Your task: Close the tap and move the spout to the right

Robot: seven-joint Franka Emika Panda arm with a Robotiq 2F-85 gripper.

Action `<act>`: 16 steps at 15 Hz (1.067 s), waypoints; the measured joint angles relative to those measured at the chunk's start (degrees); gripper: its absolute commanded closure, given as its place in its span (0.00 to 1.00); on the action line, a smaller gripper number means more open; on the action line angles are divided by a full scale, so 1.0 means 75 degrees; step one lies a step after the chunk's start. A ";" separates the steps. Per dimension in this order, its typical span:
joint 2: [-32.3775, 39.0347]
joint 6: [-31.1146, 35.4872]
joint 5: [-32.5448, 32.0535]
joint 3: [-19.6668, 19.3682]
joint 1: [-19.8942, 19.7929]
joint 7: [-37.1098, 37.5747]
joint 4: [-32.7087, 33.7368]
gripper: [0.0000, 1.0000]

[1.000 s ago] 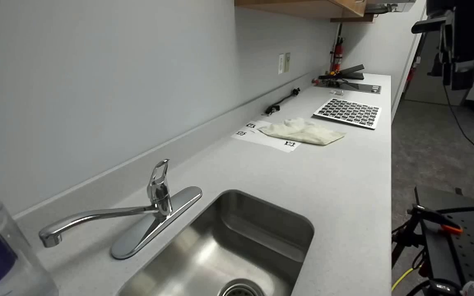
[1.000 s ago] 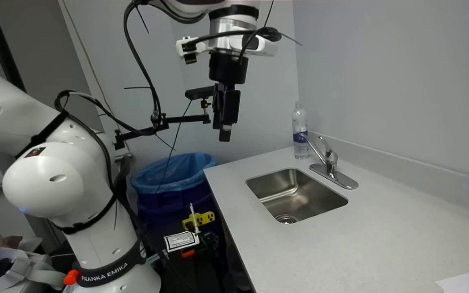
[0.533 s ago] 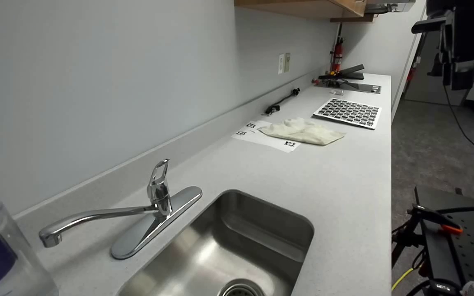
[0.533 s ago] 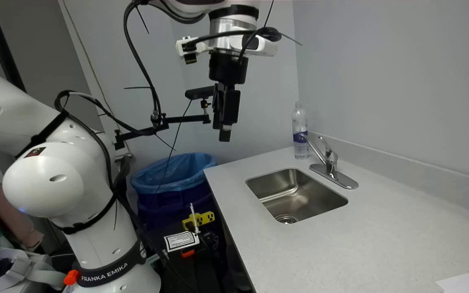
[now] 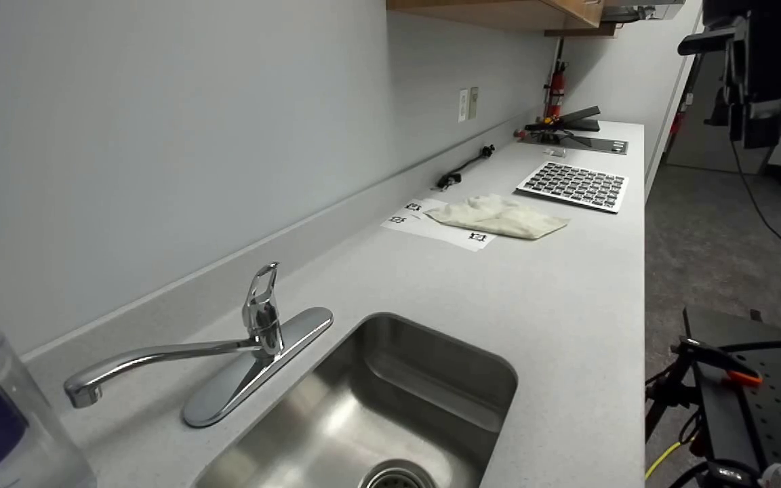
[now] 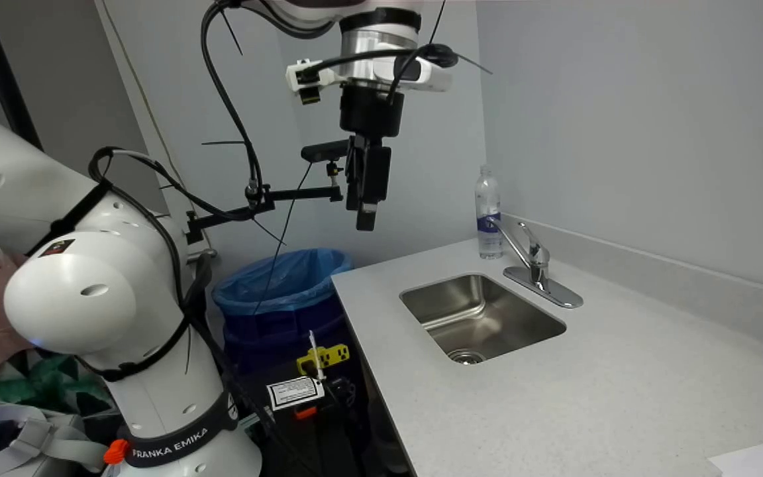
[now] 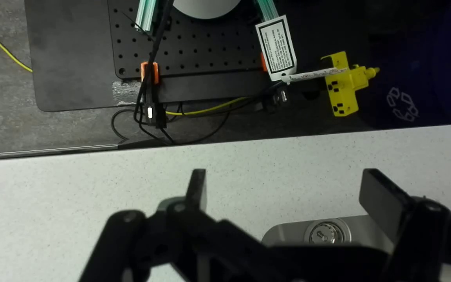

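Lower left in an exterior view, we see one glossy metal tap (image 5: 266,329), its arched spout (image 5: 168,352) reaching left, beside one round-cornered steel basin (image 5: 431,379). In the wrist view, the gripper (image 7: 284,188) has two dark fingers (image 7: 382,205) wide apart, holding nothing.

Soft light washes the surface (image 5: 570,291); the wall (image 5: 458,57) darkens beneath the cabinet (image 5: 485,12); a pale glare lies in the sink (image 5: 339,423) and the spout (image 5: 160,354) glints; in the wrist view the pincer (image 7: 286,188) is dark and blurred
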 measured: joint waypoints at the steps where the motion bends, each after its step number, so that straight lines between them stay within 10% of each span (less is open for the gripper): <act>1: 0.0000 0.0000 0.0000 0.0000 0.0000 0.0000 0.0000 0.00; 10: 0.0069 -0.0004 0.0091 0.0122 0.0026 0.0036 0.0130 0.00; 16: 0.1296 -0.0314 0.0379 0.1402 0.0396 0.1026 0.2474 0.00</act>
